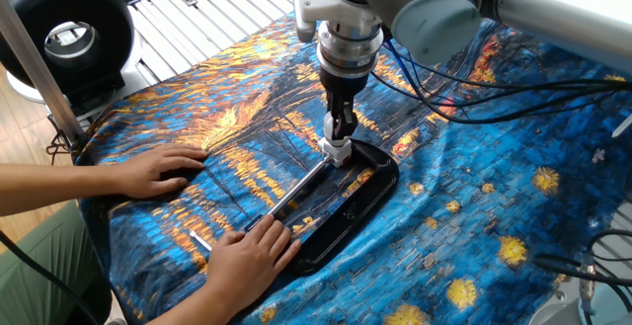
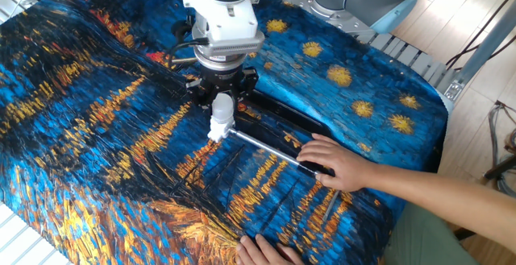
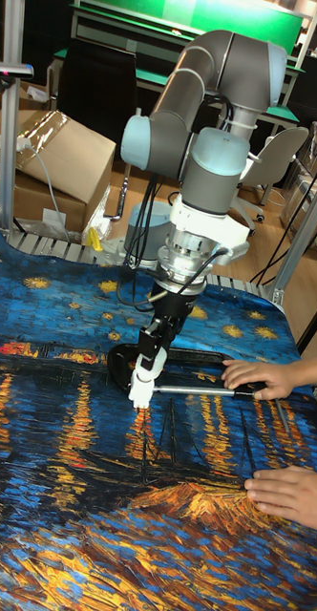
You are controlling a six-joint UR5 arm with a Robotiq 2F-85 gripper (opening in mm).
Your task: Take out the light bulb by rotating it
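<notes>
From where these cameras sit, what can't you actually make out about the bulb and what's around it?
- Light bulb: the gripper covers its top in every view but one; its grip can't be confirmed.
- Socket: too small to show how far the bulb is unscrewed.
- Metal rod: its far end disappears under the person's hand.
- Black frame: the other fixed view has the arm over its rear part.

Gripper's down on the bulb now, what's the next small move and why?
Probably keep twisting the wrist to unscrew. The gripper looks closed around the light bulb, which still sits in its socket on the rod a person's hand steadies.
</notes>
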